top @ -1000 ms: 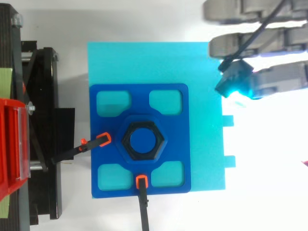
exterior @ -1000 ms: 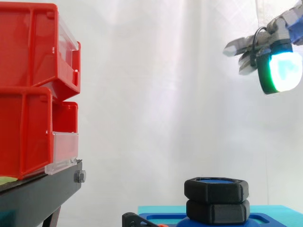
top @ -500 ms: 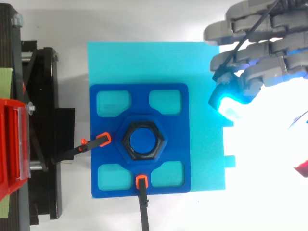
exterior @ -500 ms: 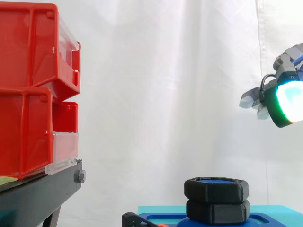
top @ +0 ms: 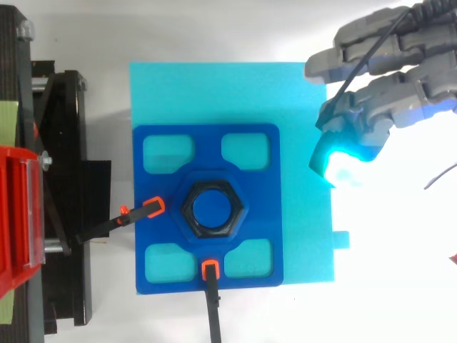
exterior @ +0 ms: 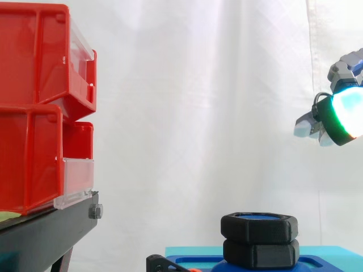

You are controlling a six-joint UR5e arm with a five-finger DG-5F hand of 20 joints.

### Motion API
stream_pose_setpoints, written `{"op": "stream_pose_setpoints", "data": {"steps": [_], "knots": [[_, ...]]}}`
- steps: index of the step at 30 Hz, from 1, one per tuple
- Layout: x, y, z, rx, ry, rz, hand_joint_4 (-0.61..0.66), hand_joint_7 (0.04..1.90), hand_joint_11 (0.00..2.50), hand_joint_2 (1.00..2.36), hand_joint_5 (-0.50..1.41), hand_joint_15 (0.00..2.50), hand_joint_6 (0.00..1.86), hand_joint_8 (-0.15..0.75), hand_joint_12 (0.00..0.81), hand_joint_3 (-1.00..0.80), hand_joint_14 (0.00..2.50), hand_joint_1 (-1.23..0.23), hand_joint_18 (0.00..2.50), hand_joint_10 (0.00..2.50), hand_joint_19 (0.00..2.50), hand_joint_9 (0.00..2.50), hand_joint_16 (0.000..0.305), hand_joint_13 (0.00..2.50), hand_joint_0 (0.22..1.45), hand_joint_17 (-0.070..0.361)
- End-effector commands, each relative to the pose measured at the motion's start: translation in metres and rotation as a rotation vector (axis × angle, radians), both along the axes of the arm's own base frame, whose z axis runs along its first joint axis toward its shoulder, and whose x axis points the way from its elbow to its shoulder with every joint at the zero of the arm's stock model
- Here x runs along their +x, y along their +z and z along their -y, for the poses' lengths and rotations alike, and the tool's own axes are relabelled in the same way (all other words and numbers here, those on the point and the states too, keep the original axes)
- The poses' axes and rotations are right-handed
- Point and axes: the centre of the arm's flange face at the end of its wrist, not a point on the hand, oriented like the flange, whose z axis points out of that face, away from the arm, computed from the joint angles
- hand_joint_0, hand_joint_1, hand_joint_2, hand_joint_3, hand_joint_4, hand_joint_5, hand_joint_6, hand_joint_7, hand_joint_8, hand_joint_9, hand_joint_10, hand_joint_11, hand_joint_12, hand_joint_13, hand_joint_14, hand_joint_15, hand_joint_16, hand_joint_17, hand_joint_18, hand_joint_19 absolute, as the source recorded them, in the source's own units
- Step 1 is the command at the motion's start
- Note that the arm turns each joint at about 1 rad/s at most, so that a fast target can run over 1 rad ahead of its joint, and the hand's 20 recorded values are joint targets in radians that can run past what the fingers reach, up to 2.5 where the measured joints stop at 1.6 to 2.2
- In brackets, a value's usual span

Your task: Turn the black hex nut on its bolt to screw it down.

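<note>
Robot hand [top: 389, 107] hovers above the upper right corner of the cyan base plate [top: 214, 93], fingers loosely extended and holding nothing. The black hex nut [top: 187, 209] sits on its blue bolt [top: 213, 208] at the centre of the dark blue fixture [top: 207, 146], well apart from the hand

Side view level, close, facing white curtain [exterior: 198, 113]; top view straight down; 2 views share black hex nut [top: 213, 209], red bins [exterior: 34, 107].
</note>
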Motion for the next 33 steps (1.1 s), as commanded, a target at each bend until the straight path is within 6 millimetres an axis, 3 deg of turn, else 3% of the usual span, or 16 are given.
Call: {"op": "stream_pose_setpoints", "data": {"steps": [1,23,33], "knots": [[0.0000,0.0000,-0.0001,0.002,0.000,-0.001,0.14,0.94,0.08,1.00,-0.18,0.00,0.50,0.207,0.207,-0.50,0.00,-0.49,0.08,0.00,0.37,0.64,0.020,0.35,0.48,0.046],[0.0000,0.0000,-0.0001,0.002,0.000,-0.001,0.17,0.93,0.10,1.00,-0.16,0.01,0.50,0.222,0.216,-0.50,0.00,-0.50,0.14,0.00,0.38,0.71,0.021,0.41,0.48,0.047],[0.0000,0.0000,-0.0001,0.000,0.000,-0.001,0.19,0.94,0.11,1.00,-0.16,0.00,0.50,0.246,0.303,-0.50,0.00,-0.48,0.20,0.00,0.34,0.66,0.039,0.37,0.50,0.089]]}}
